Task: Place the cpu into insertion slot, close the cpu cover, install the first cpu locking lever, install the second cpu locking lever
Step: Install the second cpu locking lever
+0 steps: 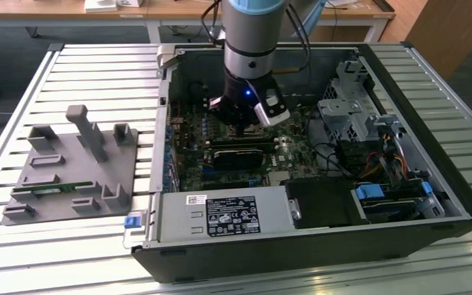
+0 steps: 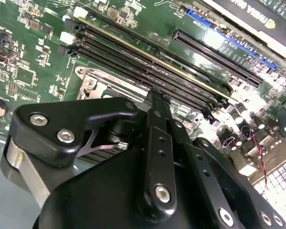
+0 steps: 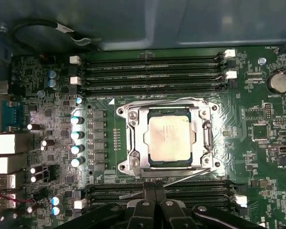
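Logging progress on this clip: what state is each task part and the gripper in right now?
cpu: seated flat in the insertion slot.
insertion slot: occupied by the cpu.
cpu cover: closed down around the cpu, its metal top showing through the cut-out.
locking lever: thin rod angled along one side of the socket, appears not latched.
gripper: low over the motherboard, beside the socket.

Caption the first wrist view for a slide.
The cpu sits in the insertion slot under the cpu cover, the pincer beside it.

Pincer (image 1: 248, 126) apparently low over motherboard (image 1: 244, 150)
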Controlling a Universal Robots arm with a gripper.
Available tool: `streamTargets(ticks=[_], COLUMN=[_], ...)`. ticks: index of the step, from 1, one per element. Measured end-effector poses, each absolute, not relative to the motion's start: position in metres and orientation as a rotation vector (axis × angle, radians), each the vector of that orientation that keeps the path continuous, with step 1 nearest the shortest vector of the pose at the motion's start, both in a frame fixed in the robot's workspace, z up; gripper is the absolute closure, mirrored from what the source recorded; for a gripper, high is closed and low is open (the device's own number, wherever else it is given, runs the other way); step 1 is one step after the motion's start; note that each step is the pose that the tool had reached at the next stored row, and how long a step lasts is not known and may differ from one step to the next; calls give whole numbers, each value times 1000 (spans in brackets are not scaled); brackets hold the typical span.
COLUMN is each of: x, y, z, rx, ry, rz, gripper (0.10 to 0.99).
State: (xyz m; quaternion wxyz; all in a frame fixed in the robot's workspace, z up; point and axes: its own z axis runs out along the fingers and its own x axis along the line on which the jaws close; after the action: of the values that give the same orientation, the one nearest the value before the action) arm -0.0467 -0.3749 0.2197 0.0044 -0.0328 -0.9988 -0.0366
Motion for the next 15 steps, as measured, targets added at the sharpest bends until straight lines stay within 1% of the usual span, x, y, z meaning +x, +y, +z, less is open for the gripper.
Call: streamTargets(ticks=[8,15], x=[-49,-50], y=[-382,-387], z=[220,220], rx=[-103,-102], ry=[-3128,-3121], rz=[-125,-218], gripper=[980,980])
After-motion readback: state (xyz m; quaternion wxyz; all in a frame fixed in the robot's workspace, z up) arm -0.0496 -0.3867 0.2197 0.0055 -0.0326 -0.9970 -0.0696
